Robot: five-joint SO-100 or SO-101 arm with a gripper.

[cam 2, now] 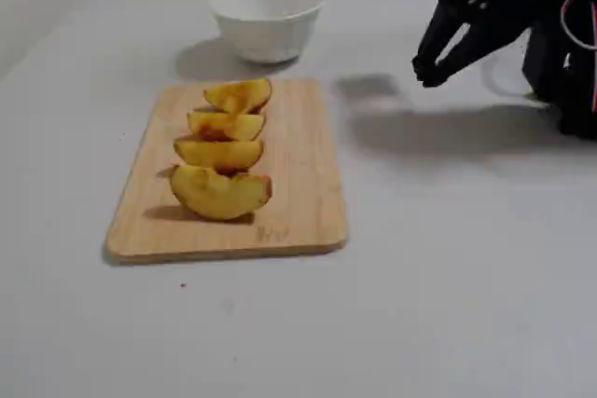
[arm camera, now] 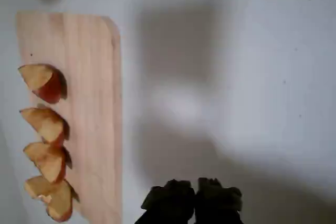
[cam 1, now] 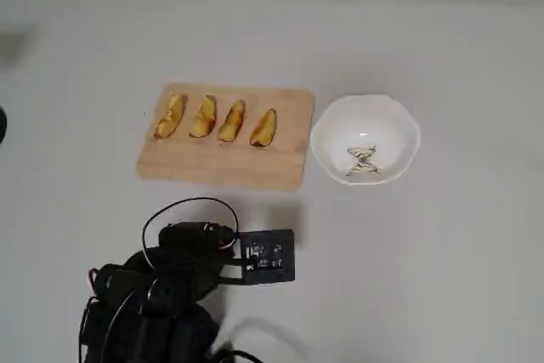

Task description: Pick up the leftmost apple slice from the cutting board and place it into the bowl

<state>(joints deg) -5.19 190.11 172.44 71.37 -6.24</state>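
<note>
Wooden and pale, the board (cam 1: 223, 159) is set well ahead of the gripper (cam 2: 427, 73), with four slices lined up across it — a row that leaves each one reachable on its own. The gripper is seen clenched on nothing, raised above bare table (cam 1: 442, 278). The leftmost slice (cam 1: 170, 116) in the overhead view is the one farthest from the bowl (cam 1: 408, 129), which is placed just beside the board's other end — presumably to keep the carry short.
</note>
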